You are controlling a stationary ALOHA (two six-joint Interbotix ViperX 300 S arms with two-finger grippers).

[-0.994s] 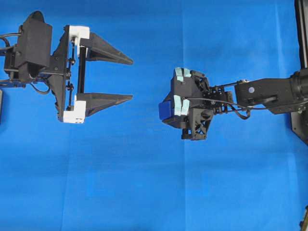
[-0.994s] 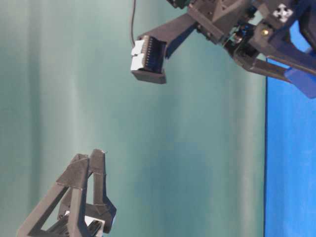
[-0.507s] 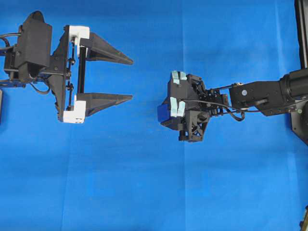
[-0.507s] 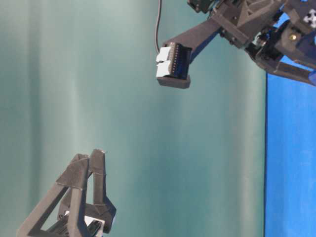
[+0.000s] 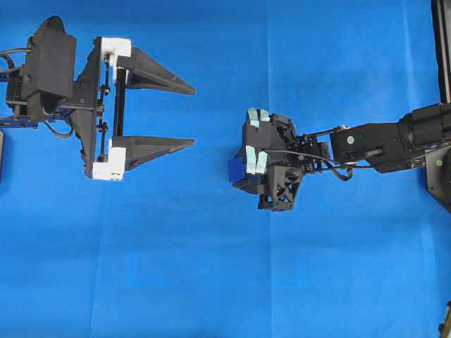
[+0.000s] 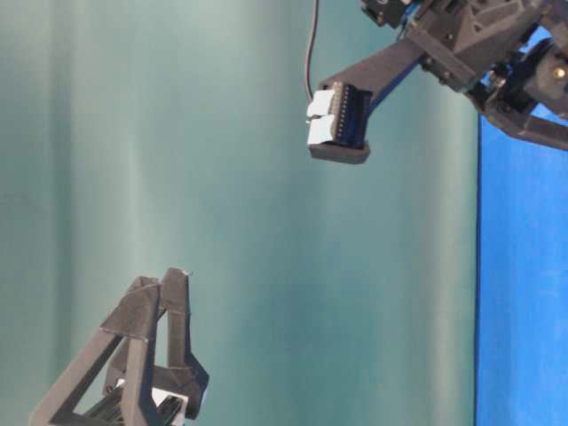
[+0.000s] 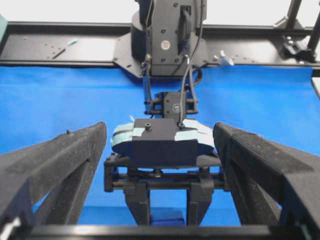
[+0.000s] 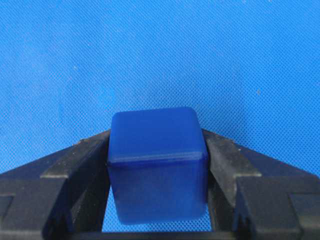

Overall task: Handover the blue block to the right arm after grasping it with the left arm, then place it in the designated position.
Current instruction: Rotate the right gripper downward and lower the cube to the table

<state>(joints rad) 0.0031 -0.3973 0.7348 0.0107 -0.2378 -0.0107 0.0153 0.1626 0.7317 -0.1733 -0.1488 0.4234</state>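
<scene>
blue block [image 8: 157,162]: pinched between the jaws of the right gripper [image 5: 243,169], carried above the blue cloth [image 5: 211,267] near the desk's middle, pointing downward. left gripper [image 5: 180,116]: spread wide, holding nothing, well apart toward the desk's left edge. designated position: not discernible.

Bare blue cloth [image 5: 211,267] all around; only the wide-spread left gripper [image 5: 194,116] standing well apart from the right gripper [image 5: 243,165] clamping the blue block [image 5: 235,170].
</scene>
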